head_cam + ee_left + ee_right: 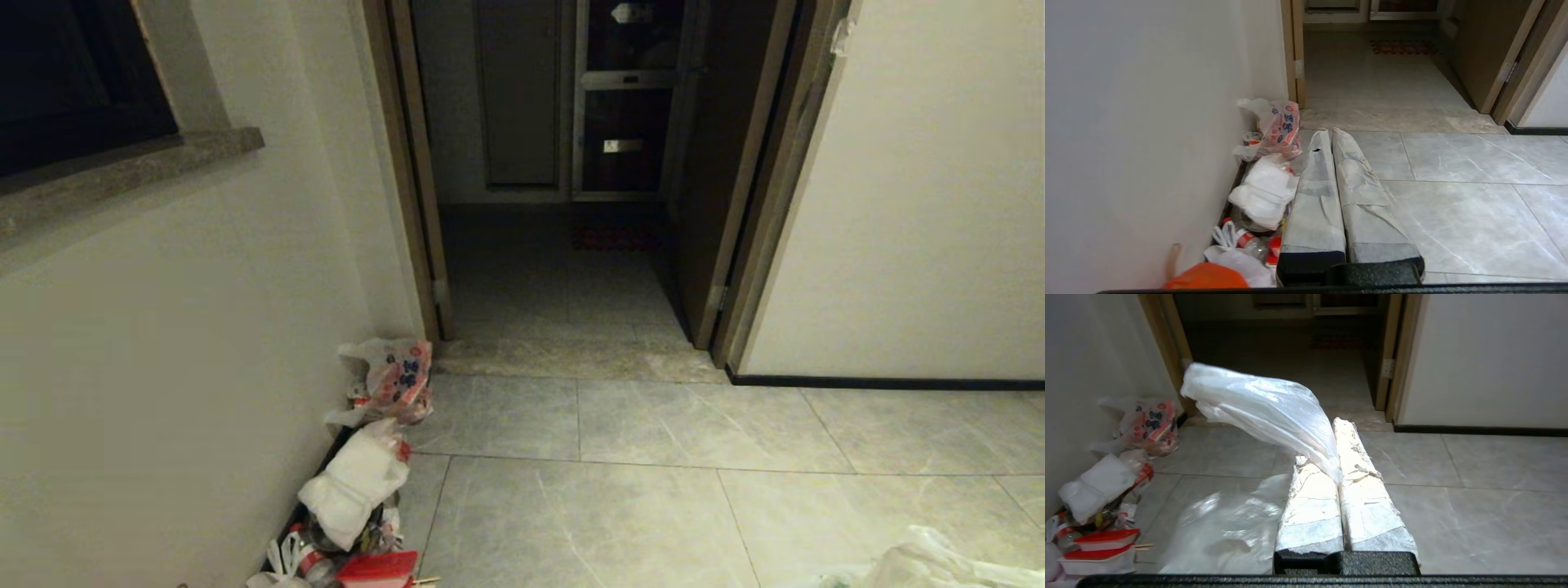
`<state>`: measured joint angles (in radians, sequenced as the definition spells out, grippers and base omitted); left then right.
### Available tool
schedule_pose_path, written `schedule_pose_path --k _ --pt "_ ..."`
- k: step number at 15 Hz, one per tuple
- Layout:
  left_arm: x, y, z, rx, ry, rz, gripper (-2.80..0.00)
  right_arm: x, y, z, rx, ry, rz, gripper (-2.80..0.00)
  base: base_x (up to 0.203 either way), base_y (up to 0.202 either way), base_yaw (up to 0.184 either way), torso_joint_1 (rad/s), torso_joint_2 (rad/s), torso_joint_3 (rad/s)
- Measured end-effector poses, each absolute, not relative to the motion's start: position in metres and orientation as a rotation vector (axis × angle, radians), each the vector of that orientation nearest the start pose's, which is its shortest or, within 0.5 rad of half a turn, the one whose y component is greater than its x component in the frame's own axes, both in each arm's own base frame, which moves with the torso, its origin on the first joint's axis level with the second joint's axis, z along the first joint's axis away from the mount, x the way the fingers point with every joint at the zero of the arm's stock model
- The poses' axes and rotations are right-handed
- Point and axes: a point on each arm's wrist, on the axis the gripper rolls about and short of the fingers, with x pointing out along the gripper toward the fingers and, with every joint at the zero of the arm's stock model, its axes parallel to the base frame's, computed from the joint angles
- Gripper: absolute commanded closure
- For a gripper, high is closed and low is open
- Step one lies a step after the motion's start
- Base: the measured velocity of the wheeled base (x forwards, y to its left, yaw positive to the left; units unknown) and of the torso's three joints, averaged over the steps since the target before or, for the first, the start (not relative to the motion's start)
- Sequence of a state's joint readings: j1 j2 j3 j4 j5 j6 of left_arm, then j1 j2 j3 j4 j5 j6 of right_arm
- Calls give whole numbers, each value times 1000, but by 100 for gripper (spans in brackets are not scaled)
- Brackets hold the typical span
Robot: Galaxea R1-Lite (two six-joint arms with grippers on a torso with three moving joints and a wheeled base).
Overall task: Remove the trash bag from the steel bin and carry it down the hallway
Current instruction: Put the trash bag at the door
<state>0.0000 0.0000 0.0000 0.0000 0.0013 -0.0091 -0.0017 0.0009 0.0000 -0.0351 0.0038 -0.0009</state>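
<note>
No readable text anywhere, red-and-blue print on a white bag [1280, 126] by the wall on the hallway floor [1453, 196] was too small to make out, no legible labels

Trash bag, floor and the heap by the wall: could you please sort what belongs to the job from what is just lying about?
Job:
- trash bag, pinched in the right gripper
- hallway floor

Lying about:
- red-and-blue printed bag
- white wad
- red box
- orange bag
</note>
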Motion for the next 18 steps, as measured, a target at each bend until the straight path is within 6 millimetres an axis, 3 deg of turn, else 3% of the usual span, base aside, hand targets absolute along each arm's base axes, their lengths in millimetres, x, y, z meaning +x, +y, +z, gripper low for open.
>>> schedule_pose_path --k 10,18 --pt "-23 0 75 -9 1 0 0 -23 0 79 0 -34 1 0 0 -8 0 0 0 -1" --pt "-23 0 75 -9 0 1 0 -23 0 79 0 -36 1 0 -1 -10 161 3 2 2"
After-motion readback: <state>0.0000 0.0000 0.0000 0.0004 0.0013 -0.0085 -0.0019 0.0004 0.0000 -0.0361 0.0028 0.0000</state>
